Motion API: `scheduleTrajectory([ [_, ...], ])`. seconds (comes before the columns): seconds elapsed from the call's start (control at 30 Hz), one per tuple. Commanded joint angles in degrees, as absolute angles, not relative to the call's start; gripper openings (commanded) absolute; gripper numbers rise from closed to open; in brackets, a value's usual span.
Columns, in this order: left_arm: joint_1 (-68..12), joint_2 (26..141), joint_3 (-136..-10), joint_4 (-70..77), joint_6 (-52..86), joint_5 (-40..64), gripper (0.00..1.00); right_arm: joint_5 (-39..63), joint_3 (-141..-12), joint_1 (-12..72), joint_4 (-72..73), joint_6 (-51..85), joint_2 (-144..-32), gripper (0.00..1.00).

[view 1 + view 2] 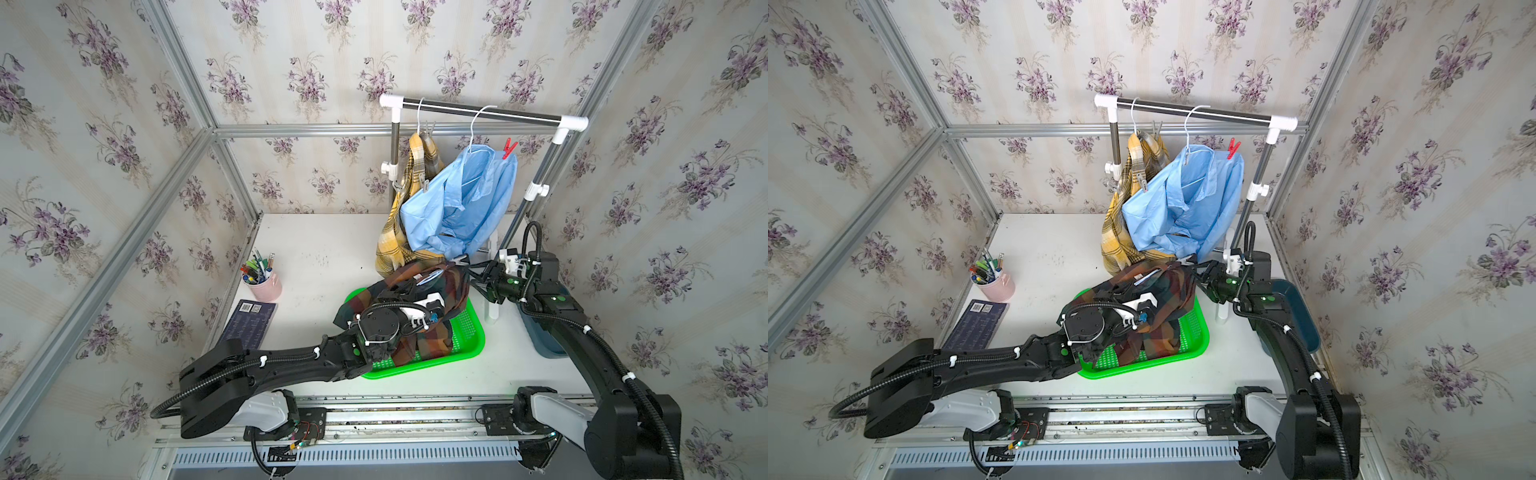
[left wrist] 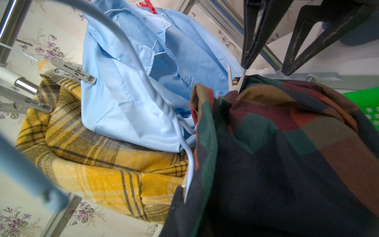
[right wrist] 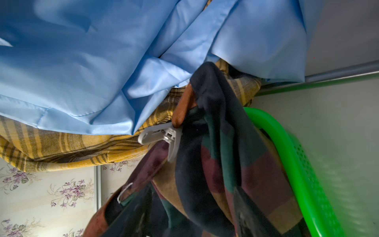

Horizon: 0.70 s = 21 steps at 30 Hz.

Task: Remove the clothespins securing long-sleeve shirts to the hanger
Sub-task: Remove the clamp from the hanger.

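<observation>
Though half-hidden, clothespin on check shirt

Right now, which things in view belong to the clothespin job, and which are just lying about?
Job: red clothespin, grey clothespins, white clothespin, yellow plaid shirt, light blue shirt, dark check shirt, white hanger, rack.
Lying about: pink pen cup, dark booklet, blue bin, green basket.

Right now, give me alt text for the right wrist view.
A pale grey clothespin is clipped onto the bunched dark check shirt. The light blue shirt and yellow plaid shirt lie close behind it, with a green basket rim alongside.
</observation>
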State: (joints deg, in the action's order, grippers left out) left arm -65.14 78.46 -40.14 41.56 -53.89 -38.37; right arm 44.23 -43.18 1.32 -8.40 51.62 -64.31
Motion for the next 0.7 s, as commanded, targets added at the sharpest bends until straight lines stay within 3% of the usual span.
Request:
scheduleTrajectory([
  [0.0,-65.81,79.1,-39.8,47.86,-56.86,-39.99,0.0,44.43,-44.61,1.32,-4.18,53.99,-64.84,0.62],
  [0.33,-67.41,80.31,-39.16,48.78,-57.47,-40.52,0.0,46.2,-44.04,1.32,1.25,57.24,-68.41,0.59],
  [0.67,-68.77,82.96,-38.58,52.62,-60.0,-41.21,0.0,47.81,-44.85,1.28,2.73,58.98,-70.84,0.47],
])
